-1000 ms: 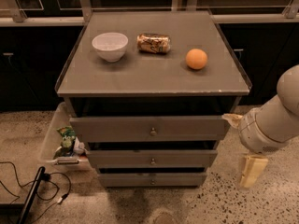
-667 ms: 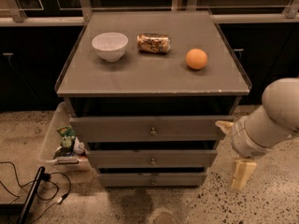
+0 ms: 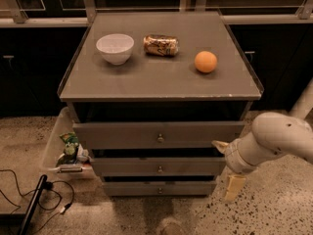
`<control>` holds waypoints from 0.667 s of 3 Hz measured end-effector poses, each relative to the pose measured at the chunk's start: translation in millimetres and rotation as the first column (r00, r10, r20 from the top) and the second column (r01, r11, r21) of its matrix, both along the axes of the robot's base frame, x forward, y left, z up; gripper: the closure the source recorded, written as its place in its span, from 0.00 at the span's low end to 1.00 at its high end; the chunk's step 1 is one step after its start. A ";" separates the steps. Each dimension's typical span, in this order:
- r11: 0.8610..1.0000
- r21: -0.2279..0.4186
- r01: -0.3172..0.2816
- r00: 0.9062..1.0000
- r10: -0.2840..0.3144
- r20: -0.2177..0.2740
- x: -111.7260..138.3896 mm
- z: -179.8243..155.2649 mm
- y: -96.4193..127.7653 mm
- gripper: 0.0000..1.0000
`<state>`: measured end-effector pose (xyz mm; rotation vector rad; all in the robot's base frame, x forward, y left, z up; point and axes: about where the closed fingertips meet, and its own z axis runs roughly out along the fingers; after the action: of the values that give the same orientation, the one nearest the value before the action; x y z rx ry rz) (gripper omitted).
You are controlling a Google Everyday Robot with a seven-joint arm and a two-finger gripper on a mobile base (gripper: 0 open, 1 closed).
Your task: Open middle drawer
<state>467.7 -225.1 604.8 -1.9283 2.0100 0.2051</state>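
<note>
We see our hand [image 3: 226, 166] low at the cabinet's right front corner, just beside the right end of the middle drawer [image 3: 122, 166]. Its 2 fingers are apart and hold nothing (spread, we judge, so they can straddle the knob). The drawer sits second of 3, shut or nearly so, with its small brass knob [image 3: 160, 169] at centre, well left of the hand. We judge the hand must travel left to reach it. A bowl [image 3: 115, 48], can [image 3: 161, 45] and orange [image 3: 206, 61] rest on the surface [image 3: 161, 84] above.
</note>
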 end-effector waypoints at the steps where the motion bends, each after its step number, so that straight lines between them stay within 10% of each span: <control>1: 0.999 0.045 -0.006 0.999 0.004 0.035 21.4 -67.7 4.9 0.00; 2: 0.999 0.040 -0.008 0.999 0.007 0.031 18.9 -73.4 7.7 0.00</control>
<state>486.6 -217.4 531.4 -1.9034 1.9644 0.2144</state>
